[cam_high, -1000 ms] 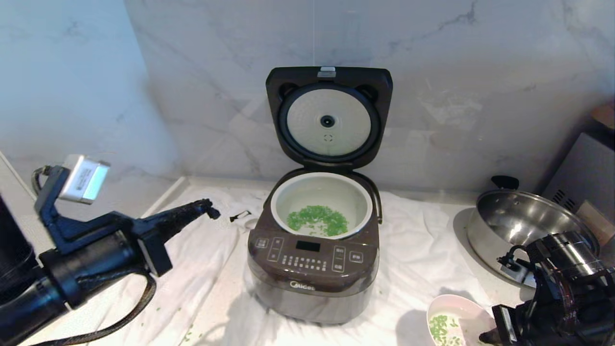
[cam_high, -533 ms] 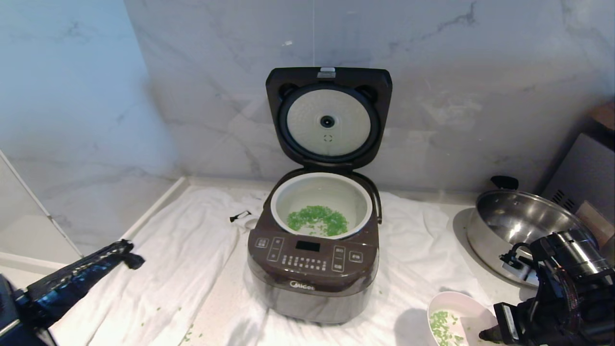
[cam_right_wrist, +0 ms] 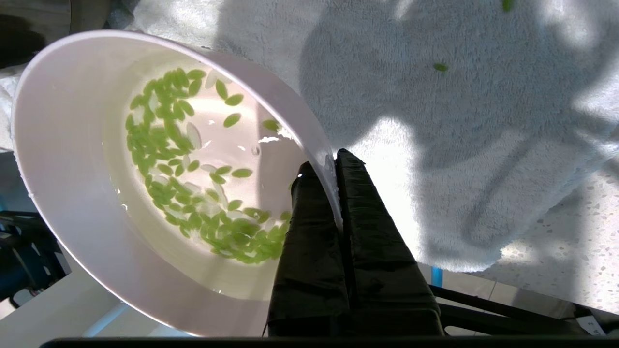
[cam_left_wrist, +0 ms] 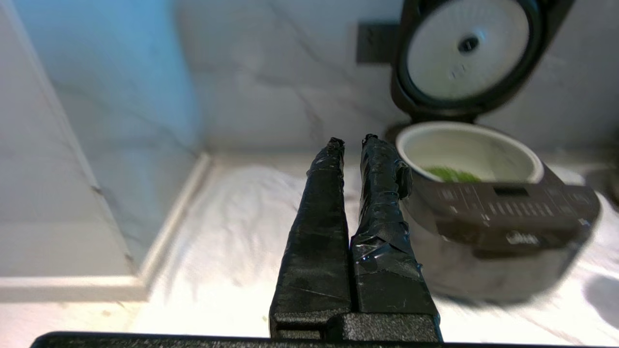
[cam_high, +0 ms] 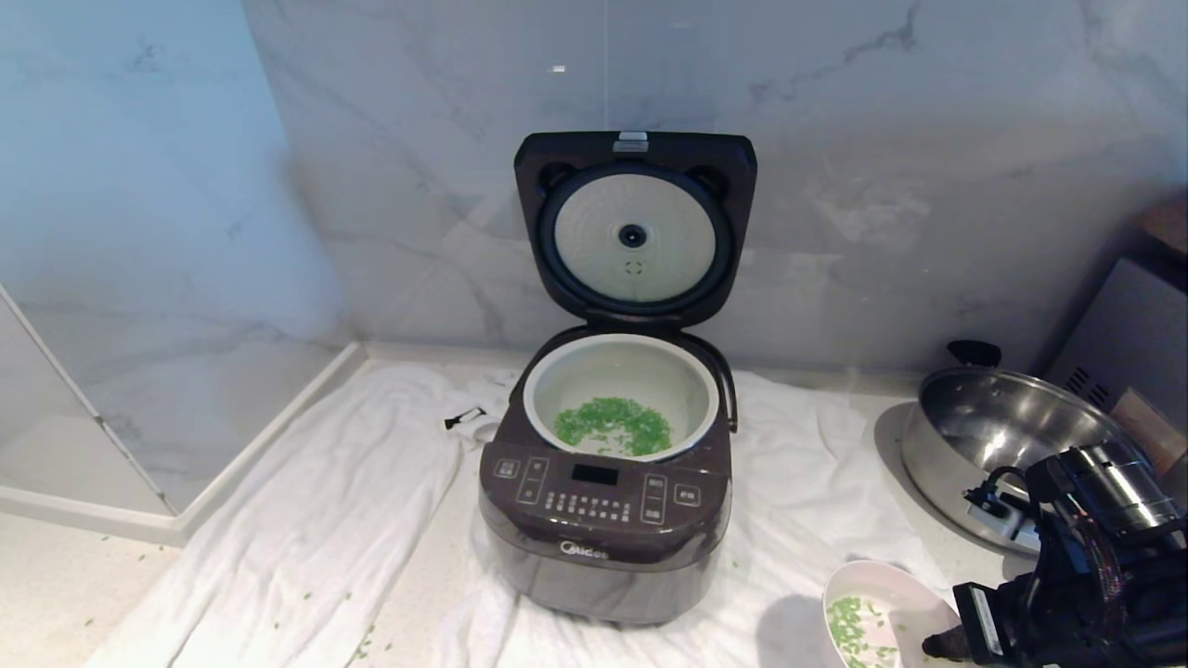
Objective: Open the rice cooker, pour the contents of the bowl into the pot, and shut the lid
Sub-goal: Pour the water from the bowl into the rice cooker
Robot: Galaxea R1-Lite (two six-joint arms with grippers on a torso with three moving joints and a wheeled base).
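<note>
The dark grey-brown rice cooker (cam_high: 603,520) stands on the towel with its lid (cam_high: 636,232) swung up against the wall. Its white pot (cam_high: 631,371) holds a patch of green grains. At the front right, my right gripper (cam_right_wrist: 329,164) is shut on the rim of the white bowl (cam_right_wrist: 72,145), one finger inside and one outside. The bowl (cam_high: 905,598) holds green grains in a little water. My left gripper (cam_left_wrist: 350,141) is out of the head view. It hangs shut and empty in front of and to the left of the cooker (cam_left_wrist: 508,217).
A white towel (cam_high: 325,520) covers the counter, with stray green grains on it. A large steel pan (cam_high: 1002,427) with black handles sits at the right, beside a grey appliance (cam_high: 1132,343). Marble walls close the back and left. A small black clip (cam_high: 462,418) lies left of the cooker.
My left arm has moved toward the lower left and left the head view. The right gripper and the bowl have barely moved.
</note>
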